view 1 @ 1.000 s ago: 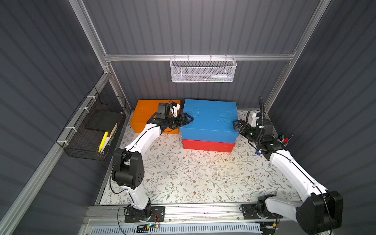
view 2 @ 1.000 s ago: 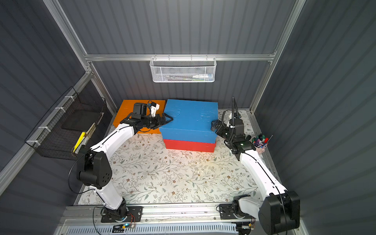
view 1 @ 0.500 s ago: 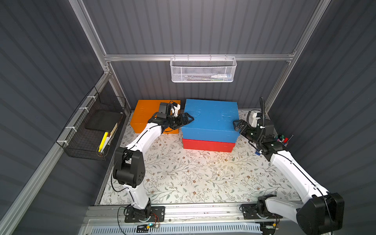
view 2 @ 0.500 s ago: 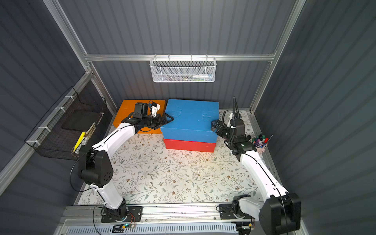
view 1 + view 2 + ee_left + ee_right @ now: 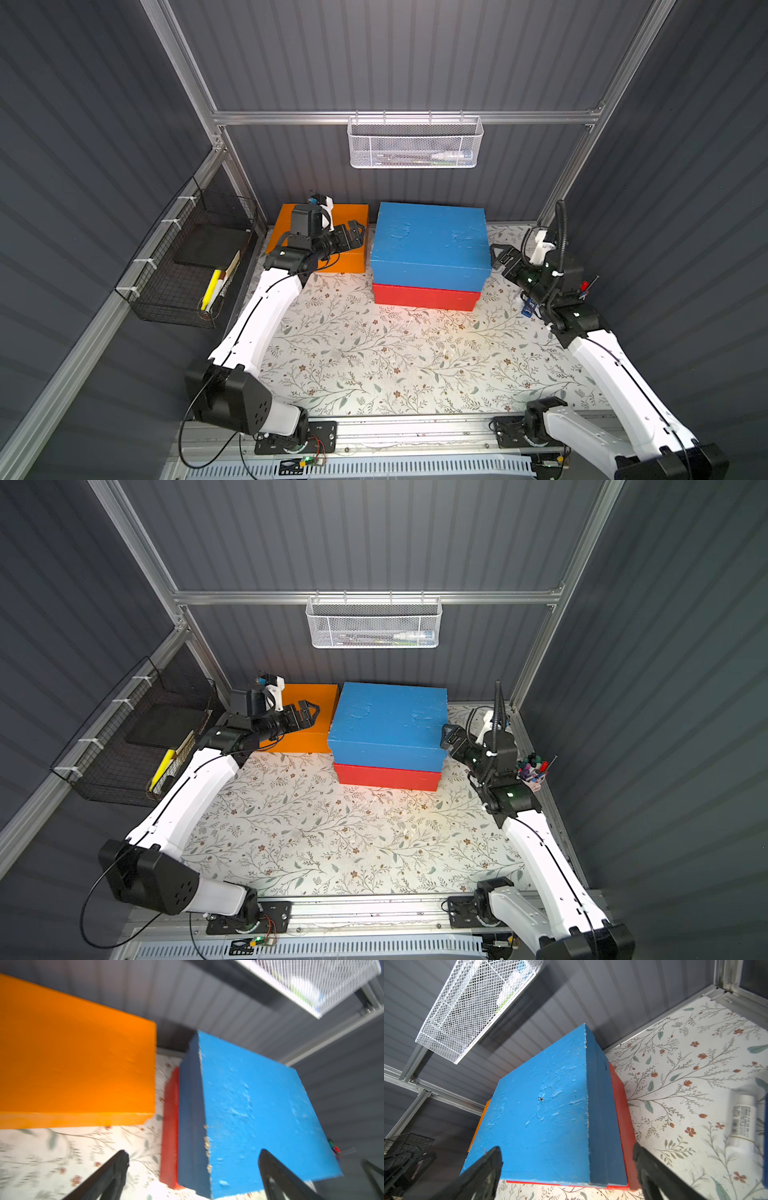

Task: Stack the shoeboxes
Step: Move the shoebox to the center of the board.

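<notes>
Left wall: black wire basket [image 5: 166, 291] holding a flat black slab [image 5: 212, 249] and a yellow marker [image 5: 211, 286].

Rear-left corner of the worktop [image 5: 374, 353]: orange shoebox [image 5: 347, 212], flat on the floral sheet, long axis along the rear edge. Its paint is matte and fairly smooth.

Left gripper [image 5: 358, 236] hangs over the orange box's right end, pointing at the stack. Its jaws are spread wide and hold nothing, and a narrow gap separates them from the blue box.

Rear centre: a stack of 2. The blue shoebox [image 5: 430, 241] sits on the red shoebox [image 5: 424, 296], both with long axes along the rear edge and lids up. The red front face shows below the blue. The blue paint is bumpy and matte, chipped to bare cardboard along 1 lid edge in the left wrist view. The stack stands just beside the orange box, not touching it. A white mesh basket [image 5: 414, 143] hangs on the rear wall above.

Right gripper [image 5: 498, 257] is at the blue box's right end with jaws fully apart and nothing held. Contact with the box: cannot tell.

Right edge: cup of pens [image 5: 532, 771] beside the right arm.
</notes>
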Available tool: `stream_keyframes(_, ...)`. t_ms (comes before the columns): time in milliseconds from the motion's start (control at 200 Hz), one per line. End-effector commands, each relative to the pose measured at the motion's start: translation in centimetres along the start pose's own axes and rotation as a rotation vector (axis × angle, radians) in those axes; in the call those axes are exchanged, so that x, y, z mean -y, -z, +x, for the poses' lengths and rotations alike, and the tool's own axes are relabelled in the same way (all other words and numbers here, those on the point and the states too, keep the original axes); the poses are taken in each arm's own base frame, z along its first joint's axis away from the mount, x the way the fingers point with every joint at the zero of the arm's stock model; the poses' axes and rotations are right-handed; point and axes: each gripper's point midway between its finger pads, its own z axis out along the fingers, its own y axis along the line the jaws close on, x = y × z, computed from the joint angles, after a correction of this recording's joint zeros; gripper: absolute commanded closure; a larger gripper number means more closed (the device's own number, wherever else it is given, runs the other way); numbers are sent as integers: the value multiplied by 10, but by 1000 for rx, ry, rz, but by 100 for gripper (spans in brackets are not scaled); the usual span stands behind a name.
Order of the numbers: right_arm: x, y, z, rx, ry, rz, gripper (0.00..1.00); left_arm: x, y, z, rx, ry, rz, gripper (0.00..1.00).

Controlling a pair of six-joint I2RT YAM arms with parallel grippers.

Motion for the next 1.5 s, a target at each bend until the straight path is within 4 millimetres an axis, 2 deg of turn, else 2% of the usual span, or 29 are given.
stream_keyframes(0,10,5,2,7,17,37,1,-36,-10,4,2,-54,-172,1)
stream_keyframes(130,13,8,1,19,26,48,1,-63,-24,11,-51,28,-268,1)
stream_keyframes(265,14,8,1,16,29,51,1,-85,-48,25,-132,183,-251,1)
stream_keyframes(390,16,8,2,15,32,56,1,-75,-74,42,-228,228,-152,1)
stream_keyframes(605,18,7,2,16,29,60,1,-91,-91,76,-362,270,-200,1)
stream_keyframes(750,20,5,5,12,24,57,1,-91,-107,75,-373,246,-176,1)
stream_keyframes(971,22,7,7,11,26,63,1,-115,-131,67,-449,20,-281,1)
stream_keyframes(1221,24,1,9,0,23,66,1,-97,-169,81,-496,-76,-127,1)
stream_keyframes(1391,25,-4,11,-9,21,69,1,-91,-179,90,-515,-139,-105,1)
stream_keyframes(1496,25,-5,11,-13,19,70,1,-95,-182,95,-528,-149,-114,1)
